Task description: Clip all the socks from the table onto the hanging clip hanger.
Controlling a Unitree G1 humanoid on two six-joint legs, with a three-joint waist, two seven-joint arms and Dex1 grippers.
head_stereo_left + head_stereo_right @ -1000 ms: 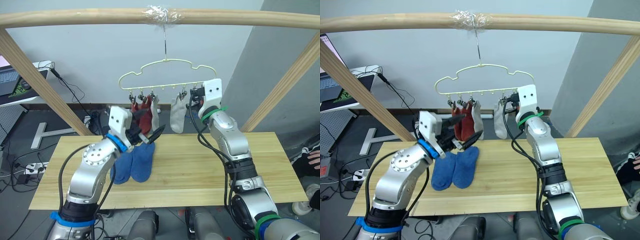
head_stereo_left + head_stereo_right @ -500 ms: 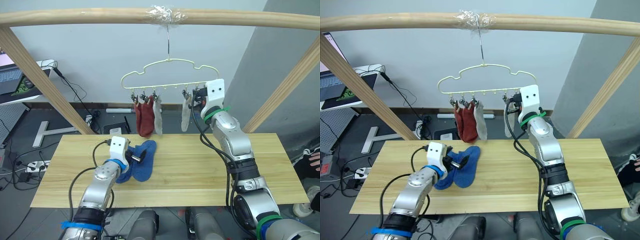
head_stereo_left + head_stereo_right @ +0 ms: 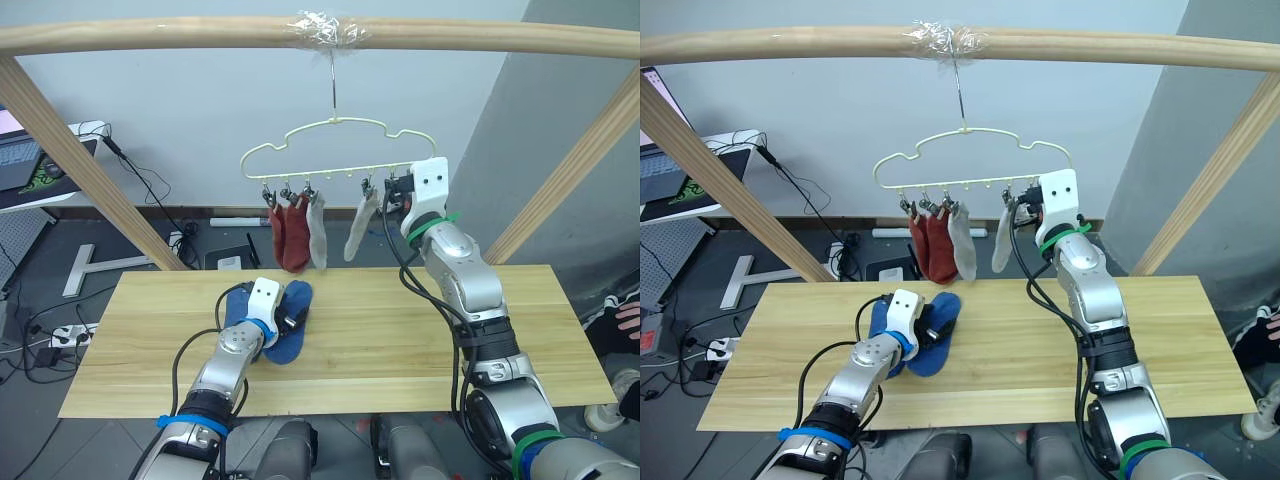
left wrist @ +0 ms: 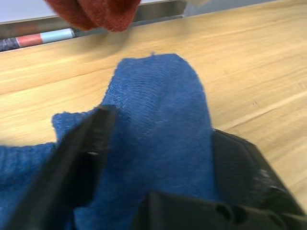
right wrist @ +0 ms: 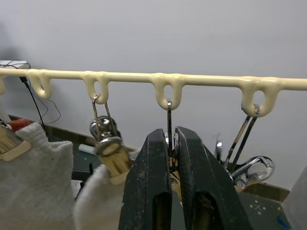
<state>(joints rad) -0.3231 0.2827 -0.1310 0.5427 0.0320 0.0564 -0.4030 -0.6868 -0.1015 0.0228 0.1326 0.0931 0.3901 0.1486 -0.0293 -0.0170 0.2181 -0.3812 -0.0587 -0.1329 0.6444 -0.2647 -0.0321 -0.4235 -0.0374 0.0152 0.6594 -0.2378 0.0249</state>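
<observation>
two blue socks [image 3: 285,320] lie side by side on the light wooden table [image 3: 380,340], left of its middle, soft and ribbed, their long axes running from the near edge toward the far edge. the left gripper [image 4: 158,158] is down on the right-hand blue sock, its two black fingers [image 4: 81,158] spread open with the bunched blue fabric lying between them; one finger rests on the cloth, the other sits on the wood side of it.

above the table the pale yellow-green clip hanger [image 3: 330,150] hangs by its hook from a thick wooden pole [image 3: 150,35], where clear tape [image 3: 325,25] wraps the pole. four socks hang straight down from its clips: two rust red socks [image 3: 288,235] close together, a light grey sock [image 3: 317,230] just beside them, and a second grey sock [image 3: 357,228] apart to the right, tilted a little.

the right gripper [image 5: 171,143] is raised at the right group of clips, its fingers pressed together on a small metal clip [image 5: 169,120] that hangs from a loop of the hanger bar. the grey sock's clip [image 5: 108,143] is just beside it.

slanted wooden poles [image 3: 60,160] frame both sides. cables [image 3: 140,180] and a laptop [image 3: 25,160] lie beyond the table on the left.
</observation>
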